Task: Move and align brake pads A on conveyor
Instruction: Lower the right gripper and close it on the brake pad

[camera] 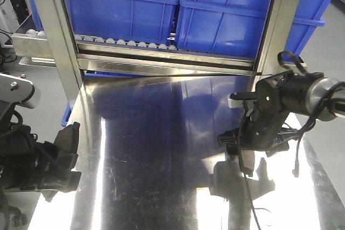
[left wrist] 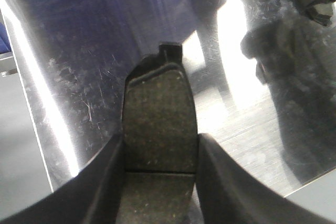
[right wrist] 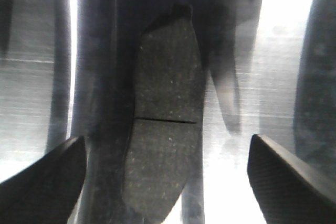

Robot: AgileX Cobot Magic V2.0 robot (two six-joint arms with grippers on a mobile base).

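Note:
In the left wrist view my left gripper (left wrist: 160, 148) is shut on a brake pad (left wrist: 157, 108), grey friction face up with its centre groove between the fingers, held over the shiny steel conveyor (left wrist: 79, 35). In the right wrist view my right gripper (right wrist: 167, 148) is wide open. A second brake pad (right wrist: 168, 77) lies on the steel between the fingers and touches neither. In the front view the left gripper (camera: 67, 146) is at the conveyor's left edge and the right gripper (camera: 241, 146) is low over the right side. The conveyor is in view.
A metal roller rack (camera: 135, 44) with blue bins (camera: 232, 14) runs along the back of the steel conveyor (camera: 156, 149). Two upright steel posts (camera: 59, 41) stand at the back corners. Cables (camera: 296, 160) hang from the right arm.

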